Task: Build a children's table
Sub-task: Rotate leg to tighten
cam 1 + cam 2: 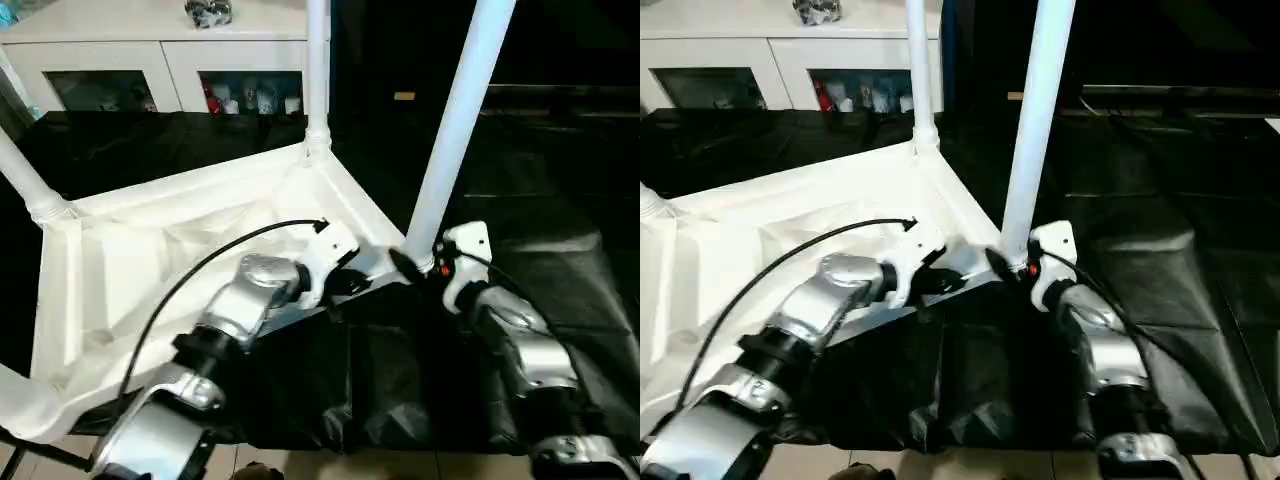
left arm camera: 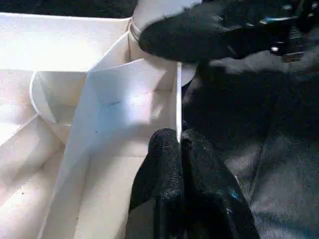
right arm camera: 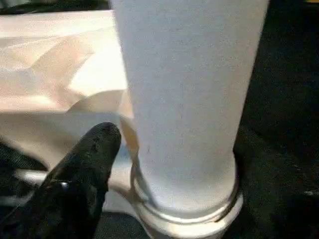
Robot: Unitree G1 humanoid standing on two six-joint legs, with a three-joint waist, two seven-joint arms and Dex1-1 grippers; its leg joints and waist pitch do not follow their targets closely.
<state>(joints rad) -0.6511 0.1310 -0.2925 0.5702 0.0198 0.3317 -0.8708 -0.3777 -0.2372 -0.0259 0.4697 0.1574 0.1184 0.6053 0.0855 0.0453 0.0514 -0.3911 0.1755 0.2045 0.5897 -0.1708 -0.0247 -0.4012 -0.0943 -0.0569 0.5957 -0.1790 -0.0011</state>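
A: Start at the left. Where is the tabletop?

B: The white tabletop [image 1: 150, 270] lies upside down on a bench draped in black cloth [image 1: 400, 380]. Four legs stand in its corner sockets: the left leg [image 1: 25, 175], the far leg [image 1: 317, 70], one at the near left corner, and the near leg [image 1: 460, 120], which tilts.

A: And the left gripper [image 2: 178, 144]?

B: Its jaws are closed on the tabletop's thin raised rim, just beside the near corner.

A: The right gripper [image 1: 415, 265]?

B: It sits at the base of the near leg, one black finger [image 3: 82, 169] beside the socket collar. Those jaws are partly open.

A: Behind?

B: A white cabinet [image 1: 150, 60] with glass doors.
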